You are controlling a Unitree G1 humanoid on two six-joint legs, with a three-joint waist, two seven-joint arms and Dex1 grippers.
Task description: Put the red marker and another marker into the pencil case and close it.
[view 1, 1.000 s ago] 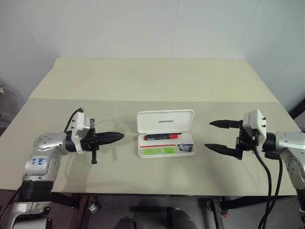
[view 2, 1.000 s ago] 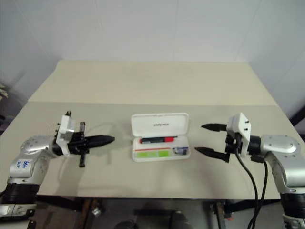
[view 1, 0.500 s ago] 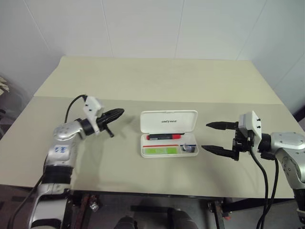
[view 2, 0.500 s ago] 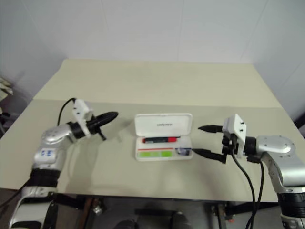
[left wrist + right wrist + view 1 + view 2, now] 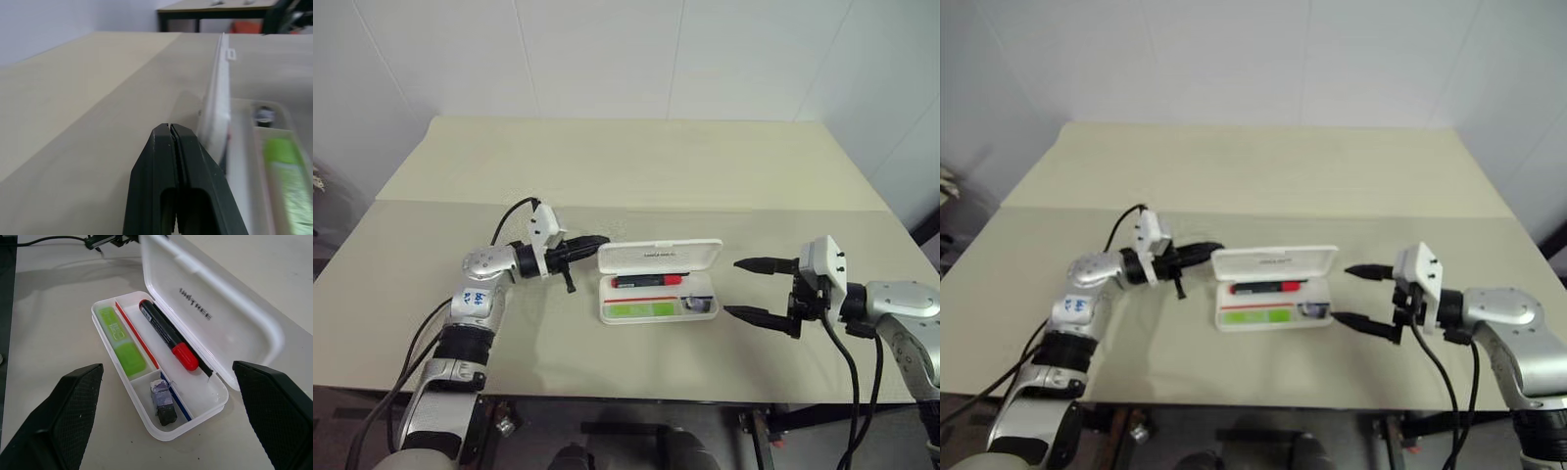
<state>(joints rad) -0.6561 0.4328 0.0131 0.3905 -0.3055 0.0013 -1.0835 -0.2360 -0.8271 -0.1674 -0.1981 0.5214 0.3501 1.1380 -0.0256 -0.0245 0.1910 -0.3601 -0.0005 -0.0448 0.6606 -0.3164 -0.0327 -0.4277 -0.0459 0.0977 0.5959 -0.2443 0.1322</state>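
The white pencil case (image 5: 656, 319) lies open at mid-table, its lid (image 5: 659, 253) tilted up at the back. Inside, the red marker (image 5: 166, 335) rests in the rear compartment. The lime-green marker (image 5: 120, 340) lies in the front one. My left gripper (image 5: 600, 240) is shut and empty, its tip at the lid's left end, on the outer face (image 5: 217, 98). To the right of the case, my right gripper (image 5: 731, 287) stands open with nothing between its fingers, pointing at the case's right end.
A small grey stubby object (image 5: 164, 404) sits in the case's right front pocket. The beige table (image 5: 626, 166) stretches wide behind the case. White walls stand beyond the table.
My left gripper has swung right and forward, from well left of the case up to the lid's left end. The lid now stands steeper. The right gripper has held still.
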